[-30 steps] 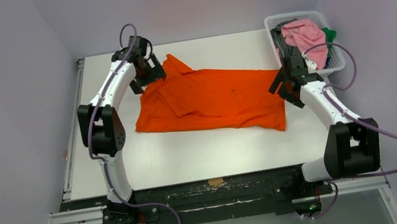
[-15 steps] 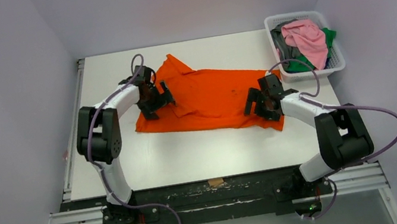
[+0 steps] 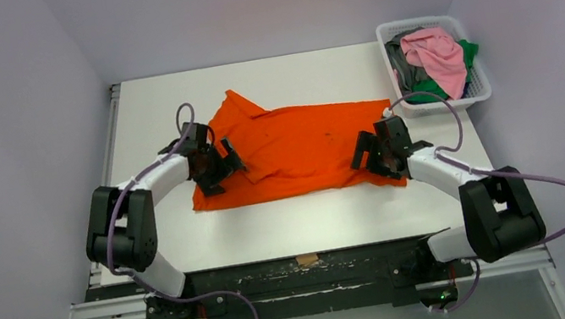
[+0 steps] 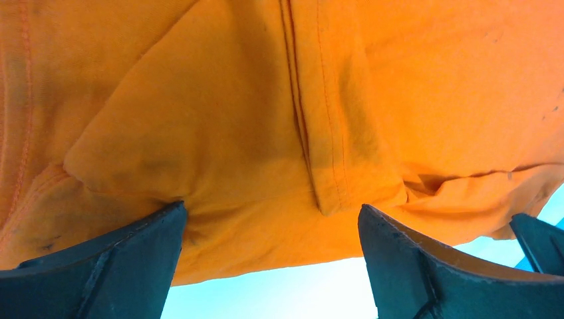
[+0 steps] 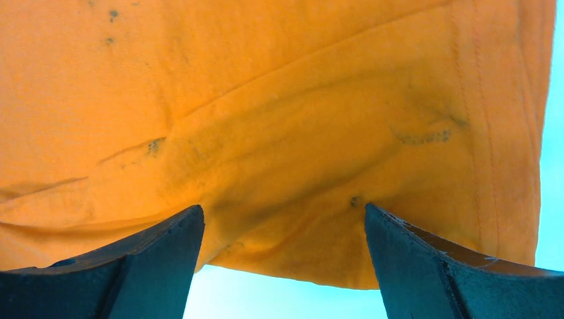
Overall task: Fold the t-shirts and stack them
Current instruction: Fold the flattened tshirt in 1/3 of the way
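Observation:
A large orange t-shirt (image 3: 293, 142) lies spread across the middle of the table, sleeve toward the far left. My left gripper (image 3: 223, 171) sits low at its near left corner. In the left wrist view that gripper (image 4: 273, 212) stands open, with the orange t-shirt's (image 4: 266, 119) hem lying between the fingertips. My right gripper (image 3: 371, 161) is at the near right corner. In the right wrist view it (image 5: 282, 216) is also open over the orange t-shirt's (image 5: 279, 113) speckled edge. Pink (image 3: 435, 50), green (image 3: 468, 53) and grey (image 3: 404, 70) t-shirts are piled in the basket.
The white slotted basket (image 3: 482, 98) stands at the far right corner of the table. Bare white tabletop (image 3: 306, 220) runs between the orange t-shirt and the arm bases. Grey walls close in on three sides.
Both arms swung from the shirt's far and side edges down to its near corners. The orange t-shirt slid nearer and lies flatter, with a straighter near edge.

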`<state>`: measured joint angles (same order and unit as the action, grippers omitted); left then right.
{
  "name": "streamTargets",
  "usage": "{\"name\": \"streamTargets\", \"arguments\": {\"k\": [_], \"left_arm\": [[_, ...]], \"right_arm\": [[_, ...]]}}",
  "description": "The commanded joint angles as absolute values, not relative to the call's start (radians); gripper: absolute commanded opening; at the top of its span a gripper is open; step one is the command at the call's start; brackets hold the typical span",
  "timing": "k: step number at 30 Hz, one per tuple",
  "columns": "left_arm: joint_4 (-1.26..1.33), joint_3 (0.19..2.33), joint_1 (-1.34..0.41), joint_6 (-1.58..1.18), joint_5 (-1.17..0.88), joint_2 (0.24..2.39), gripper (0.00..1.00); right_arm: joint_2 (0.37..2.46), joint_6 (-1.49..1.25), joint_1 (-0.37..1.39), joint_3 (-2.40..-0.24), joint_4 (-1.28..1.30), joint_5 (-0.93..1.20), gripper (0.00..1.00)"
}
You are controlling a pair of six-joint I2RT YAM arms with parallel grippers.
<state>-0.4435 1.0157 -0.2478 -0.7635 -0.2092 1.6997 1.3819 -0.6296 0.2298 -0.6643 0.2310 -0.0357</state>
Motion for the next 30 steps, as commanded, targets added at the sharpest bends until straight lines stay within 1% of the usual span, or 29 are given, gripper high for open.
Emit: {"name": "streamTargets", "arguments": {"k": [1,6,8,11,15,18,21,23,25,27,29,30], "left_arm": [[-0.548,0.820,-0.279,-0.793,-0.156,1.614,1.00],[-0.548,0.612,-0.316,-0.858,-0.146,1.418,1.00],[-0.577,0.575,-0.351,-0.883,-0.121,1.350,1.00],[-0.656,0.555,-0.416,-0.920,-0.063,1.280,1.00],[-0.661,0.489,-0.480,-0.972,-0.100,1.188,1.00],[-0.741,0.488,-0.498,-0.997,-0.048,1.084,1.00],[-0.808,0.516,-0.500,-1.000,-0.006,0.977,1.00],[-0.840,0.553,-0.500,-0.985,0.041,0.927,1.00],[-0.854,0.586,-0.501,-0.981,0.064,0.890,1.00],[-0.847,0.601,-0.500,-0.993,0.078,0.859,1.00],[-0.817,0.593,-0.500,-0.992,0.064,0.840,0.95],[-0.807,0.584,-0.500,-0.996,0.062,0.838,0.91]], "right_arm": [[1.324,-0.657,0.235,-0.574,0.392,-0.063,0.89],[1.213,-0.721,0.235,-0.530,0.542,-0.155,0.90],[1.164,-0.741,0.234,-0.506,0.544,-0.115,0.90],[1.111,-0.771,0.234,-0.492,0.602,-0.119,0.91],[1.045,-0.780,0.234,-0.482,0.662,-0.141,0.91],[0.982,-0.768,0.235,-0.491,0.662,-0.157,0.91],[0.925,-0.729,0.234,-0.545,0.684,-0.184,0.91],[0.878,-0.657,0.239,-0.584,0.655,-0.149,0.91],[0.831,-0.596,0.274,-0.614,0.596,-0.063,0.91],[0.821,-0.544,0.357,-0.626,0.496,0.015,0.89],[0.842,-0.505,0.526,-0.618,0.353,0.051,0.86],[0.873,-0.482,0.600,-0.615,0.275,0.058,0.85]]}}
